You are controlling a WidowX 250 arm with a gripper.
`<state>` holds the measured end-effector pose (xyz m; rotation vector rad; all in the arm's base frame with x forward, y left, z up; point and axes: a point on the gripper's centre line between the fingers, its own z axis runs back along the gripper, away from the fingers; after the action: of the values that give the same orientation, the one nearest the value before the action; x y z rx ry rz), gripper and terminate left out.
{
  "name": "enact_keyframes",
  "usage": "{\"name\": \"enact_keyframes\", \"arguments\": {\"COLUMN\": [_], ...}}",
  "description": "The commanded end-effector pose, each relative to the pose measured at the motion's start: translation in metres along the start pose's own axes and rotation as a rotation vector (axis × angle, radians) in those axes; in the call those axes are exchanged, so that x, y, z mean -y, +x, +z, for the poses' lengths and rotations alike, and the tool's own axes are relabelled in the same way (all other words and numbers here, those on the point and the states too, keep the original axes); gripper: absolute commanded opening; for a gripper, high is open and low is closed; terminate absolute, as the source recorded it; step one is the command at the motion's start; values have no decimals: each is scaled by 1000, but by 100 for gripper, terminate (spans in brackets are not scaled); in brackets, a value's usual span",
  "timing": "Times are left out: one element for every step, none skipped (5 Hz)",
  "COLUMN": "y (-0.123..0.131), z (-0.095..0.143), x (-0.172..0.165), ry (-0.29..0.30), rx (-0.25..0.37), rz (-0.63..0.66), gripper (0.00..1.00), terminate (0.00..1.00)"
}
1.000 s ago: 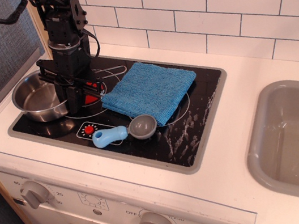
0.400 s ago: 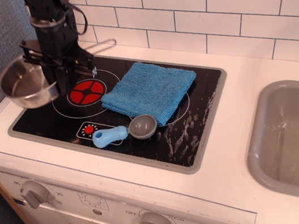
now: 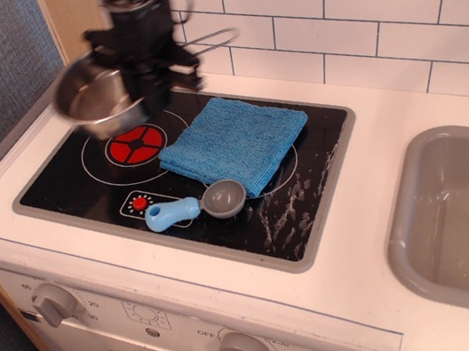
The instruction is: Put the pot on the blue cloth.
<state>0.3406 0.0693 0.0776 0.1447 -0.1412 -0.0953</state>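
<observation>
Observation view, pot (image 3: 98, 95): shiny stainless steel, round shallow bowl shape, motion-blurred, held in the air above the rear left of the hob, over the red burner mark, tilted slightly.
Pot handle (image 3: 214, 41): thin wire loop, reaching rightward past the arm toward the tiled wall.
Claw (image 3: 151, 88): black, blocky, pointing down, pinching the pot at the rim on its handle side; fingertips hidden behind the pot wall and blur.
Blue cloth (image 3: 233, 142): medium-blue terry, fuzzy nap, folded to a rough square, lying flat on the hob centre, turned corner-on; apart from the pot, to the right of and below it in the frame.
Scoop (image 3: 197, 206): small grey round bowl, smooth light blue plastic handle pointing left; bowl touching or just overlapping the near corner of the cloth.
Hob (image 3: 319, 179): glossy black glass, grey rounded frame, white smears on the right portion.
Burner mark (image 3: 134, 144): red segmented disc inside thin white rings, left of the cloth.
Surface (image 3: 382, 128): white, smooth, matt.
Wall tiles (image 3: 350, 3): white glossy rectangles, brick bond.
Sink (image 3: 461, 222): grey, rounded-corner basin, far right.
Knobs (image 3: 54, 302): grey, on the white front panel below the hob.
</observation>
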Motion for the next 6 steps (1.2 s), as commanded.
{"name": "enact_keyframes", "arguments": {"y": [37,41,38,29,19,16], "z": [2,-13,-28,-30,-28,-23], "x": [67,86,94,96,97,91], "ry": [5,-12,-14,0,3,-1], "rx": [46,17,-30,-67,-84,-77], "rz": [-174,-213,-232,-212,-184,-171], "gripper": [0,0,0,100,100,100], "terminate": [0,0,0,0,0,0]}}
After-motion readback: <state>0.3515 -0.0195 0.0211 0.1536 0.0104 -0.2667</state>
